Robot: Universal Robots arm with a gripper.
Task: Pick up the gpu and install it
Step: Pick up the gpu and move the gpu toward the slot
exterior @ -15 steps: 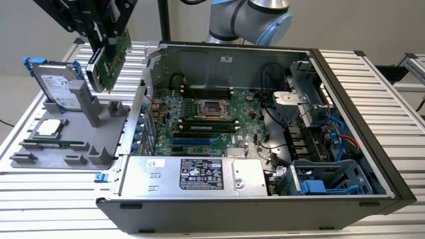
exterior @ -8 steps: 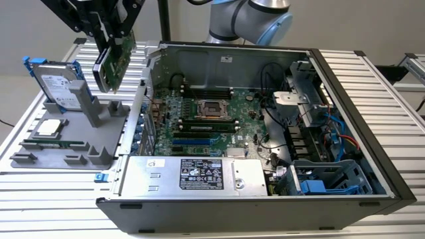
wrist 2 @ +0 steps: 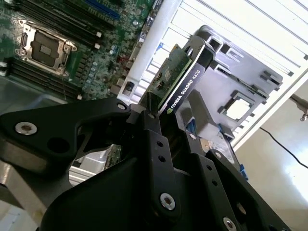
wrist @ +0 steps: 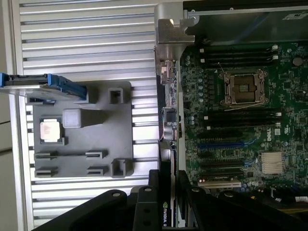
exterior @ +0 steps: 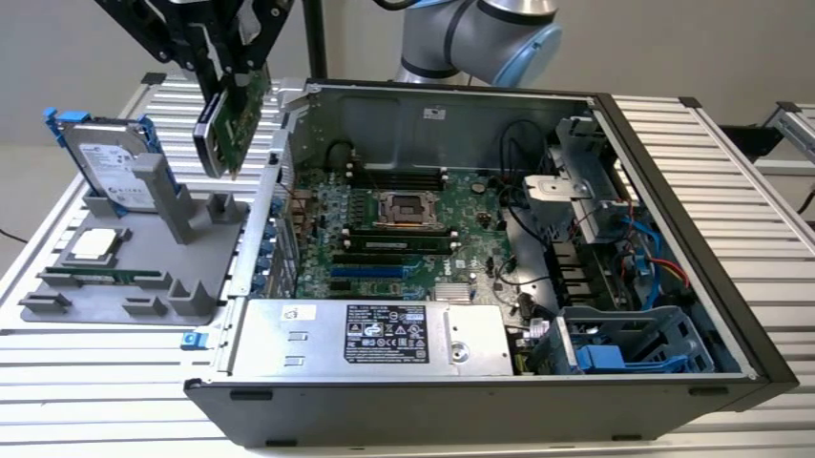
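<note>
- While the gripper (exterior: 233,84) hangs in the upper left of the exterior view, its fingers are drawn narrow and clamped on the gpu (exterior: 233,124), which is in the air and touches nothing else
- The card hangs below the gripper with its long axis close to upright and slightly tilted; its green board face is turned toward the exterior view's right, its black shroud toward the left
- In the second wrist view 2 black fingers (wrist 2: 155,139) press on the 2 flat faces of the gpu (wrist 2: 180,79), and the rest of the card reaches away from the gripper (wrist 2: 171,120)
- The motherboard (exterior: 382,239) lies to the lower right of the card inside the open computer case (exterior: 713,191); its blue expansion slot (exterior: 369,270) sits near the frame's middle, well below the card
- Between card and board stands the case's rear wall (exterior: 274,210), just beside the card's lower end; I judge this wall the nearest obstacle
- Under the card, at the frame's left, is the grey fixture (exterior: 76,315) carrying a hard drive (exterior: 109,162) upright on blue rails, a processor chip (exterior: 95,245) and a memory stick (exterior: 109,277), all apart from the card
- A power supply (exterior: 382,334) fills the case's lower edge, and loose cables (exterior: 522,229) run at the board's right side, well apart from the card
</note>
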